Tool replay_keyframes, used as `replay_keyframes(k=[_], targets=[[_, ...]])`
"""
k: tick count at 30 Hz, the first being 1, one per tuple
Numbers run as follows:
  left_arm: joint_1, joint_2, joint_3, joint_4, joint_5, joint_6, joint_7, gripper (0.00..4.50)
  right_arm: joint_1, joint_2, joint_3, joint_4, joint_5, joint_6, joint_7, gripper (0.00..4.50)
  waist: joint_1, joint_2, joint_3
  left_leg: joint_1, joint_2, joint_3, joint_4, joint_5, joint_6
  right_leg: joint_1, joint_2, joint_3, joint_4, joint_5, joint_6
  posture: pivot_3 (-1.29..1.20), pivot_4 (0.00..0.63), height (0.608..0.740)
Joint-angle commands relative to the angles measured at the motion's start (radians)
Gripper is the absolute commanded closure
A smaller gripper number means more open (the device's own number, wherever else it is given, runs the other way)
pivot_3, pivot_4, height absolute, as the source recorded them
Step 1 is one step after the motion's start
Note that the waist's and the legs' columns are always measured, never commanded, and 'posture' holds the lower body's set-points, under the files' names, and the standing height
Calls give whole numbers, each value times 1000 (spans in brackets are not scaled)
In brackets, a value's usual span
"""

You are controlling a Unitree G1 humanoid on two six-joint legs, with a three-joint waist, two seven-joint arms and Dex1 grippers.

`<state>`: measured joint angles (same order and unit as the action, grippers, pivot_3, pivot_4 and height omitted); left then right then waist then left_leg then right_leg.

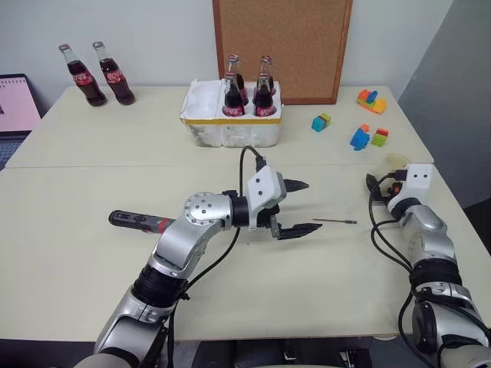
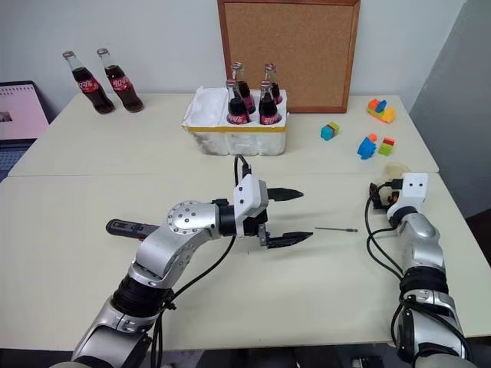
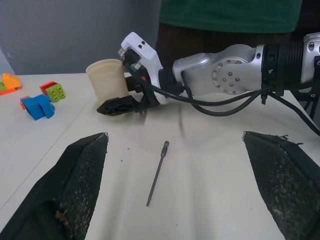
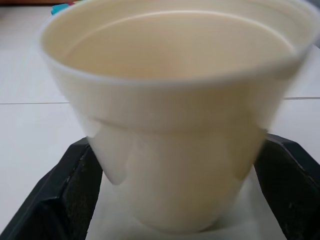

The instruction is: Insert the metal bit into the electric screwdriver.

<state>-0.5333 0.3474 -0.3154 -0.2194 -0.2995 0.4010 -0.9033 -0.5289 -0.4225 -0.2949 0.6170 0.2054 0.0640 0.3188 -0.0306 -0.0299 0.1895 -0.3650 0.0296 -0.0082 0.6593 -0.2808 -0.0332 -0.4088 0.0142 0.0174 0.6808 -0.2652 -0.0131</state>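
The metal bit (image 1: 335,221), a thin dark rod, lies flat on the table right of centre. My left gripper (image 1: 313,205) hovers just left of it, pointing at it, fingers wide open and empty; in the left wrist view the bit (image 3: 157,174) lies between and beyond the fingers (image 3: 82,175). The electric screwdriver (image 1: 142,221), black with a red section, lies on the table at the left, partly behind my left arm. My right gripper (image 1: 386,178) is at the table's right edge, open, its fingers (image 4: 55,200) on either side of an upright cream paper cup (image 4: 175,125).
A white foam box (image 1: 230,130) with several cola bottles stands at the back centre, in front of a cork board (image 1: 280,46). Two more bottles (image 1: 96,75) stand at the back left. Coloured toy bricks (image 1: 360,136) lie at the back right. A person in green (image 3: 230,15) stands beyond the right side.
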Motion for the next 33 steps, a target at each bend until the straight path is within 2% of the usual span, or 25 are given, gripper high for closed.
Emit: replay_keyframes(k=[1,7,12,16,21,27,30,33], targets=[[-5,-12,4,-10,10,-30,12,0,45,-1,-35,-149,42,33,-19,54,0,0,0,0,0,0,0,0,0,0,0,0,0,0,0,0,150,740],[0,-7,7,2,19,-45,7,0,130,-12,-56,-350,72,94,-47,54,-1,1,0,0,0,0,1,0,0,0,0,1,0,0,1,0,150,740],[1,1,30,8,7,-43,6,0,191,-62,-64,-561,98,140,2,54,0,2,0,0,0,-1,1,0,0,0,0,0,0,0,2,0,150,740],[0,64,68,-11,1,-34,-20,0,256,-152,-35,-766,120,188,102,54,-1,3,-1,0,0,-1,1,0,0,0,1,1,0,0,2,0,150,740],[5,241,164,-58,-12,-34,-93,0,334,-247,20,-1039,258,368,234,54,-4,3,0,0,0,-4,-1,0,0,0,3,0,-1,0,2,0,150,740],[61,560,300,-4,-19,-58,-286,0,418,-376,135,-1270,366,482,413,54,-1,3,0,0,0,-6,-1,0,0,-1,3,-3,-1,0,2,0,150,740],[90,707,296,94,53,-183,-394,0,439,-417,178,-1339,495,583,484,54,0,3,0,-1,1,-6,-1,0,0,-1,2,-3,-3,0,2,0,150,740],[73,785,273,189,95,-275,-476,0,407,-418,241,-1350,497,606,492,54,1,1,1,-1,1,-6,-1,0,1,-1,0,-3,-3,0,2,0,150,740]])
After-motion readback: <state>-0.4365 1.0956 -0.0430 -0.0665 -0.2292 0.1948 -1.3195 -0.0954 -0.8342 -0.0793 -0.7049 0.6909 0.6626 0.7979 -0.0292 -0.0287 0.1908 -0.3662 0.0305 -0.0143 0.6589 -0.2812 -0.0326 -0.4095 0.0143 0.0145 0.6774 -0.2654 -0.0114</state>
